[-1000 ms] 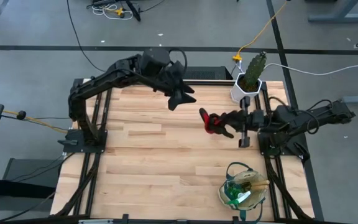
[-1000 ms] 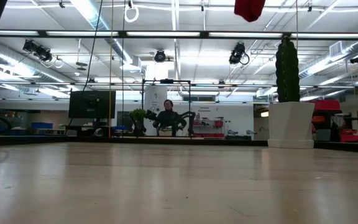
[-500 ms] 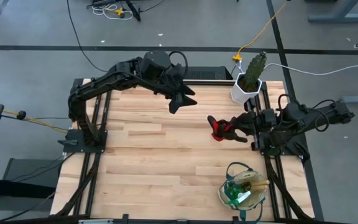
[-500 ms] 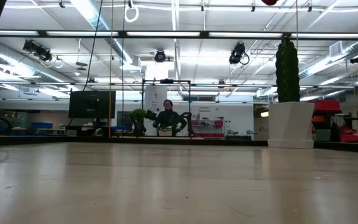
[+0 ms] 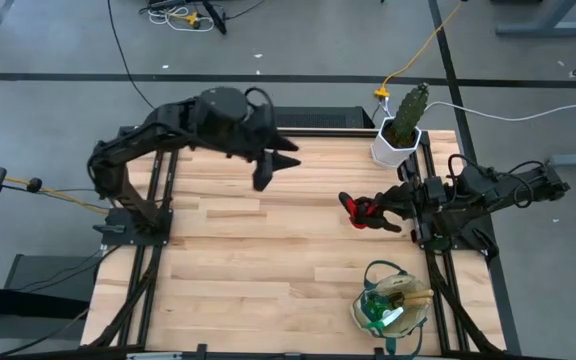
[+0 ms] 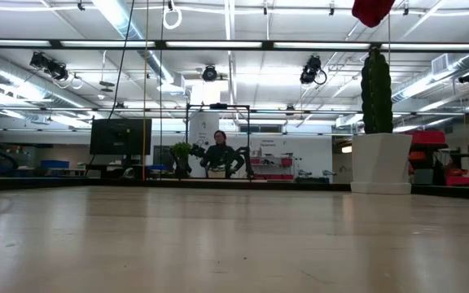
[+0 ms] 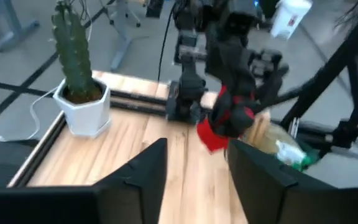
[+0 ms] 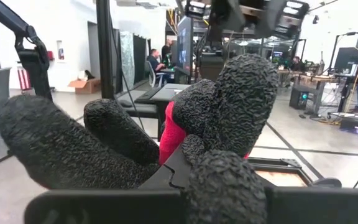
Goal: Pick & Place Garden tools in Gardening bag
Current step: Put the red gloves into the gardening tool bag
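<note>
Gloves [image 5: 360, 210] between cactus [image 5: 409, 106] and bag [image 5: 393, 307]

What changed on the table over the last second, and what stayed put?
The right gripper, shut on the glove, drew it back slightly toward the table's right side, held above the wood. The left gripper pulled away leftward from the middle. The bag with its tools and the cactus did not move.

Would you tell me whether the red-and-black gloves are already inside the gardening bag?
No, the right gripper holds the red-and-black gloves above the table, well apart from the gardening bag near the front edge.
</note>
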You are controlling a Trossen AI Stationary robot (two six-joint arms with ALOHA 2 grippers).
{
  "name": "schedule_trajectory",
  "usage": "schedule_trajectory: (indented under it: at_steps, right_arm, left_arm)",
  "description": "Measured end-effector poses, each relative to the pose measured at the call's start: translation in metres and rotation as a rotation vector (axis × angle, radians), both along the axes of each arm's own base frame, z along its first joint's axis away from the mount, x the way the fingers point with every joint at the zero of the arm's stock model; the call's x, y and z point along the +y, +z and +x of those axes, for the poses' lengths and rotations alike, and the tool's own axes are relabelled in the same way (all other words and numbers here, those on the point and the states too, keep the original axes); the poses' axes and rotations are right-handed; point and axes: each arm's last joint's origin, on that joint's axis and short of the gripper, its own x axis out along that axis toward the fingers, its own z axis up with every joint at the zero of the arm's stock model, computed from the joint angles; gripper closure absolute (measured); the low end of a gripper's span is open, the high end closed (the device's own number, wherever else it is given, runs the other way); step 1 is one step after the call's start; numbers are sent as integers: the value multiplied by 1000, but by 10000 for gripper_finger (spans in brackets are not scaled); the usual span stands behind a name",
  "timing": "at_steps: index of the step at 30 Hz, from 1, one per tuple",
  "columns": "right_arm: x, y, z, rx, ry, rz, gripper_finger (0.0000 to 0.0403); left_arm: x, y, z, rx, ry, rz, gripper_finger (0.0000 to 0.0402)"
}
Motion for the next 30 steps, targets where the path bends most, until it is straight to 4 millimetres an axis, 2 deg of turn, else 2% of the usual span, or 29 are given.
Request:
schedule_trajectory:
  at_steps: [10,17,23,30]
  right_arm:
    - [0,0,0,3,-1,0,383]
    - [0,-1,0,10,5,-1,383]
    - [0,-3,0,33,6,0,383]
    - [0,-3,0,42,13,47,383]
  left_arm:
    - [-23,14,-45,55,5,80,317]
    - [-26,25,-78,55,-13,106,393]
    - [-28,35,-109,24,-4,161,396]
    - [-29,41,-132,6,27,189,397]
